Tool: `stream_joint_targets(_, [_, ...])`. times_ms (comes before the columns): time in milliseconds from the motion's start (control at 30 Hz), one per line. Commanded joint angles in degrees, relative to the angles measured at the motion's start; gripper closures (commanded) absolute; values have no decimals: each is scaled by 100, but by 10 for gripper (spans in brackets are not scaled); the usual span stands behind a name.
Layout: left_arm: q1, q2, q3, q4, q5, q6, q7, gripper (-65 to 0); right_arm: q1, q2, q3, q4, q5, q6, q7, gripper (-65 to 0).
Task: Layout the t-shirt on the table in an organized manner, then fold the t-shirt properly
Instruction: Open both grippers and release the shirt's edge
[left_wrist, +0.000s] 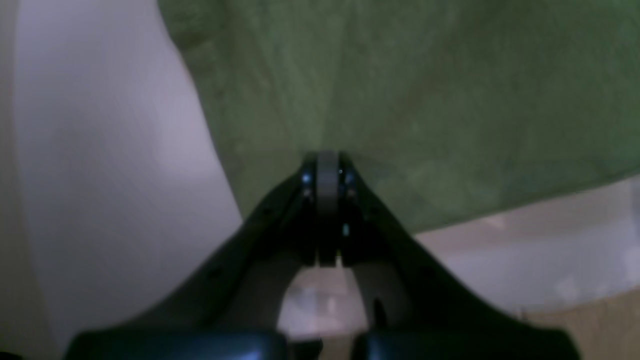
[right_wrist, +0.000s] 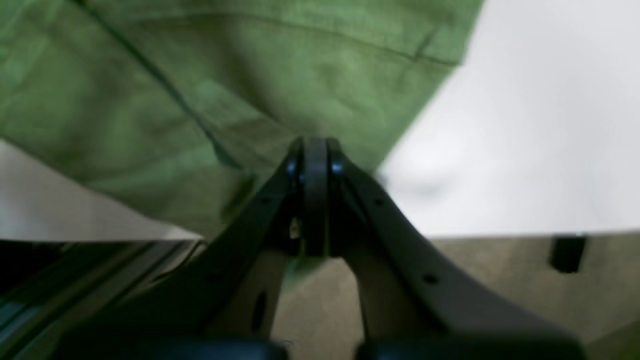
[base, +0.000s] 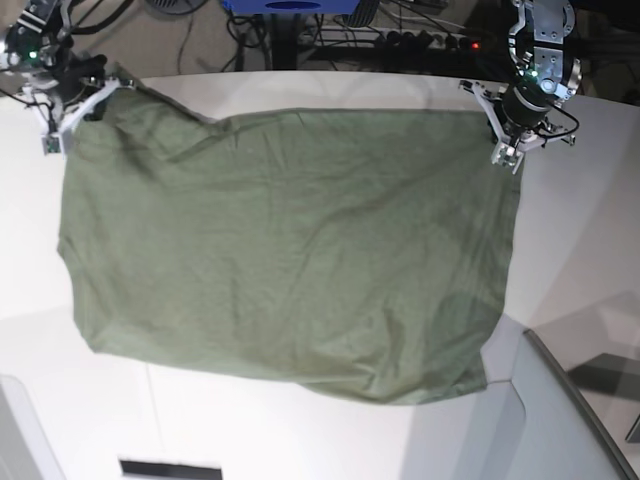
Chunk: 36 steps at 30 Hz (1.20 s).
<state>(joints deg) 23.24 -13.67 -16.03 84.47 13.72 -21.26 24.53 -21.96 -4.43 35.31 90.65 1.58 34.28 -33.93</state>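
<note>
The olive-green t-shirt (base: 280, 250) is spread wide over the white table (base: 590, 220), with shallow wrinkles across it. My left gripper (base: 497, 128) is at the shirt's far right corner, shut on the cloth. In the left wrist view its closed fingertips (left_wrist: 327, 160) pinch the t-shirt (left_wrist: 425, 100) edge above the table (left_wrist: 100, 150). My right gripper (base: 105, 92) is shut on the far left corner. In the right wrist view the gripper (right_wrist: 315, 145) bites the t-shirt (right_wrist: 200, 100) near a hem, with the table (right_wrist: 540, 125) to the right.
A grey angled panel (base: 560, 420) stands at the near right. Cables and a blue object (base: 290, 5) lie beyond the table's curved far edge. A dark slot (base: 170, 468) shows at the near edge. Bare tabletop borders the shirt on the left and right.
</note>
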Motion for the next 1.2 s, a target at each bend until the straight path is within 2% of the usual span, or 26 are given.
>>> stream_joint_targets(0, [54, -61, -133, 217, 66, 55, 12, 0, 72, 43, 7, 258, 92, 13, 145, 0])
stream_joint_targets(133, [45, -70, -230, 894, 66, 55, 48, 0, 196, 69, 7, 873, 83, 13, 48, 0])
stream_joint_targets(233, [-8, -70, -212, 1395, 13, 46, 593, 0, 538, 139, 7, 1005, 83, 13, -418, 0])
stream_joint_targets(333, [-96, -44, -168, 1659, 4, 46, 777, 0, 899, 315, -19, 865, 83, 22, -594, 0])
stream_joint_targets(467, [-404, 211, -168, 1149, 13, 46, 751, 0, 1426, 676, -318, 3, 83, 22, -576, 0])
stream_joint_targets(567, [-659, 299, -168, 534, 13, 73, 742, 0, 1752, 755, -406, -700, 83, 22, -558, 0])
stream_joint_targets(667, [-870, 299, -168, 129, 4, 73, 733, 0, 2042, 763, -397, -1351, 83, 22, -286, 0])
stream_joint_targets(800, [-1124, 273, -168, -214, 57, 73, 733, 0, 2209, 992, -379, -1984, 83, 13, -172, 0])
stream_joint_targets(933, [-1344, 202, -151, -521, 66, 55, 725, 0, 2174, 1089, -371, -2142, 83, 13, -163, 0])
stream_joint_targets(1033, [-1485, 97, 131, -724, 66, 64, 725, 0, 2165, 1115, -371, -2221, 83, 5, -31, 0])
stream_joint_targets(1167, [-1590, -17, 403, -847, 66, 73, 725, 0, 2165, 1115, -371, -2379, -110, -435, 224, 0])
